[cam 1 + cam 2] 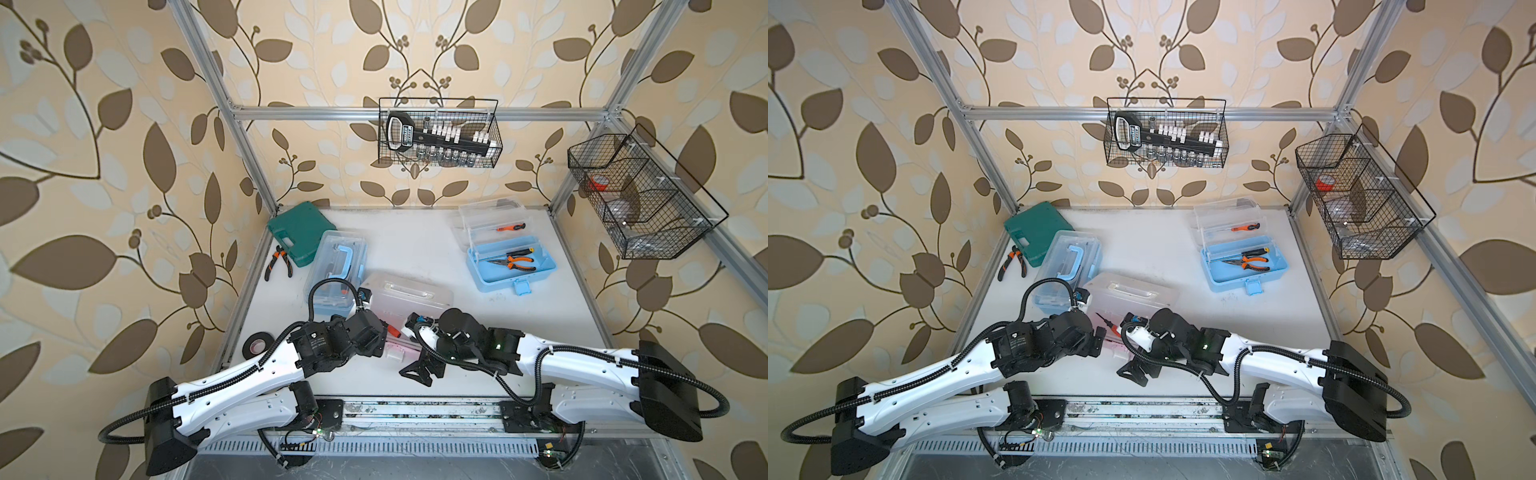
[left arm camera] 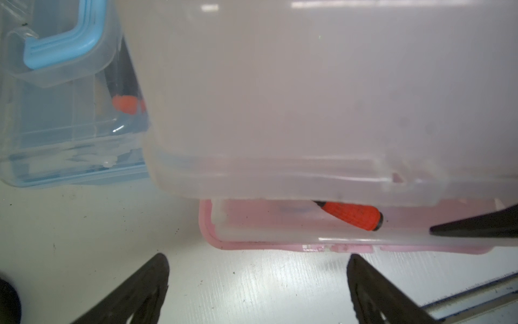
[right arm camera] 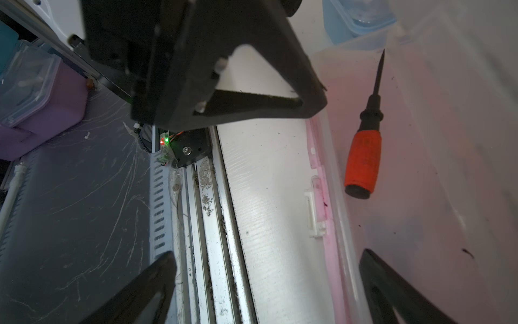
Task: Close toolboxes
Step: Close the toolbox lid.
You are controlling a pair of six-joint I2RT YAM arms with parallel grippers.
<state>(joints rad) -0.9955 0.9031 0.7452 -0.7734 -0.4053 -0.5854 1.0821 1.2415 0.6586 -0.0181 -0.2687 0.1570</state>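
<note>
The pink toolbox stands mid-table with its clear lid part raised over the pink base; an orange-handled screwdriver lies inside. My left gripper is open over bare table just in front of the base's left front corner. My right gripper is open astride the pink front rim, one finger over the inside. A light-blue toolbox lies shut to the left, touching the pink one. At the back right another light-blue toolbox stands open, lid folded back, tools inside.
A dark green case and loose pliers lie at the back left. A black tape roll sits by the left edge. Wire baskets hang on the back and right walls. The metal rail runs along the front.
</note>
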